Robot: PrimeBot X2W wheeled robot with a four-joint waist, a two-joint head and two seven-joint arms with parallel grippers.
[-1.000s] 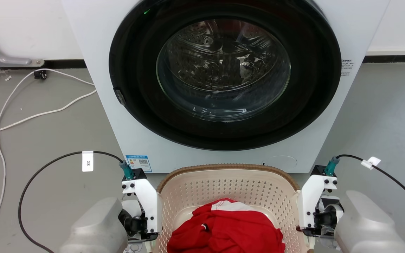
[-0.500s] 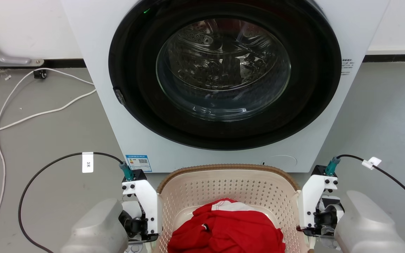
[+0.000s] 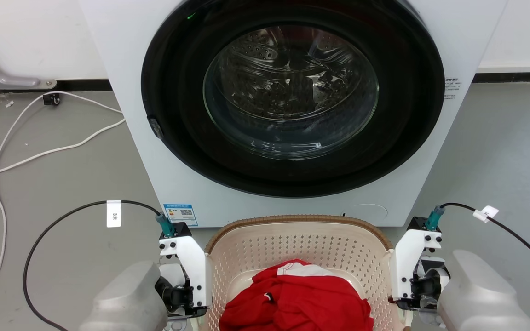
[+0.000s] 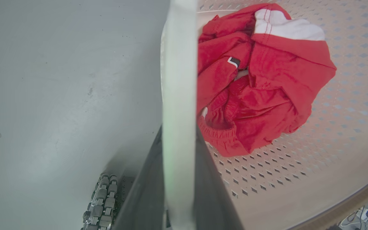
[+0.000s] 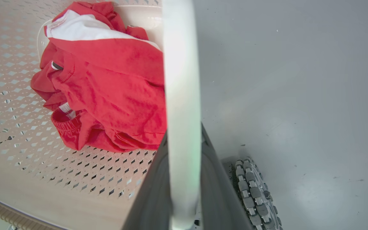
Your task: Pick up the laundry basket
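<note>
The laundry basket [image 3: 299, 236] sits at the lower middle of the head view, just below the white washing machine [image 3: 246, 209] with its round glass door [image 3: 290, 92]. It is cream plastic, rounded-rectangular, pierced with small diamond holes and edged by a brown woven-look rim [image 3: 292, 217]. A crumpled red garment [image 3: 297, 299] with a white patch lies inside. The left pincer [image 4: 179, 140] is clamped on a smooth white handle [image 4: 177, 80], dark fingers on either side; the right pincer [image 5: 184, 143] grips the opposite handle [image 5: 180, 80] likewise. A white cable [image 3: 53, 149] and a black cable [image 3: 136, 201] cross the matte grey floor [image 3: 62, 184]
</note>
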